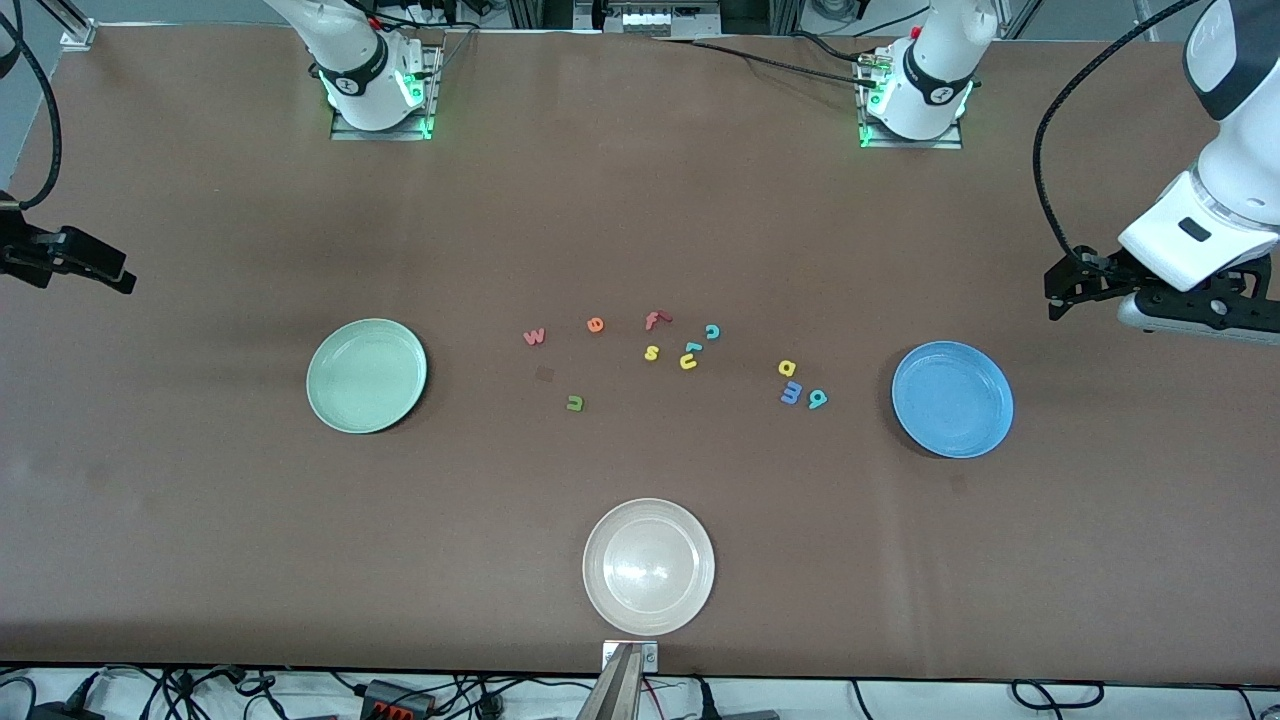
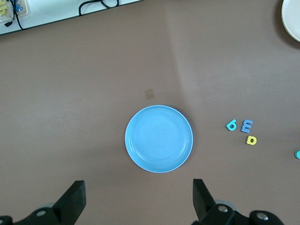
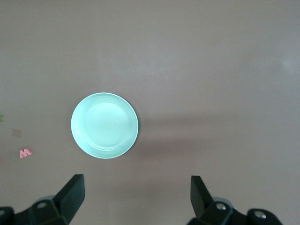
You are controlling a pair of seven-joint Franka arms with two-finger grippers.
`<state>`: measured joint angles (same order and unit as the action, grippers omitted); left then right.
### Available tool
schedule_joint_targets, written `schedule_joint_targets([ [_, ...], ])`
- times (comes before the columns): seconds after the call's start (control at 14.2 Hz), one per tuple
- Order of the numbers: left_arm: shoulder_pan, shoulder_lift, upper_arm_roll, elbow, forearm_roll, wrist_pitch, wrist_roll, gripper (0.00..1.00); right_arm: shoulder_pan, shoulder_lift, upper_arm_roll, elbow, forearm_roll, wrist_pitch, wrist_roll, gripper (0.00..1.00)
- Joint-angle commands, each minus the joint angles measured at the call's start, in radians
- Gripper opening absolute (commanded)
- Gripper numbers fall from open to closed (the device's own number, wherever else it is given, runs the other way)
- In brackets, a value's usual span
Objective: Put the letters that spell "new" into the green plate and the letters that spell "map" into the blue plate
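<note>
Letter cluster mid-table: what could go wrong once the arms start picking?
1. The yellow "u" touches a teal letter and sits close to the yellow "s"; the wrong letter may get grabbed or nudged.
2. "a", "m" and "p" sit packed together, so open fingers may scatter neighbours.
3. Both the left gripper and right gripper wait open at the table ends; reaching into the centre together risks collision.

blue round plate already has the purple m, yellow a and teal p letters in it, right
No. The round blue plate holds nothing; the blue-purple toy letter "m", yellow "a" and teal "p" lie on the brown table beside it, as the front view shows.
</note>
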<state>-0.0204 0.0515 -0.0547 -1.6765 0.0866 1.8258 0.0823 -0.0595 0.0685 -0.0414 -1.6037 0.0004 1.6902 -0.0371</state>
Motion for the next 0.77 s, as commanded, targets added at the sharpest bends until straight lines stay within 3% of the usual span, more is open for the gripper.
schedule_joint_targets([
  [0.0, -0.001, 0.011, -0.007, 0.024, 0.033, -0.02, 0.008, 1.0, 0.0, -0.006, 0.011, -0.008, -0.004, -0.006, 0.003, 1.0],
  [0.42, -0.003, 0.018, -0.016, 0.035, 0.071, 0.009, 0.016, 1.0, 0.099, 0.143, 0.015, 0.031, -0.007, 0.016, 0.017, 1.0],
  [0.7, -0.001, 0.019, -0.016, 0.032, 0.094, 0.009, 0.016, 1.0, 0.26, 0.244, 0.015, 0.018, -0.01, 0.043, 0.006, 1.0],
])
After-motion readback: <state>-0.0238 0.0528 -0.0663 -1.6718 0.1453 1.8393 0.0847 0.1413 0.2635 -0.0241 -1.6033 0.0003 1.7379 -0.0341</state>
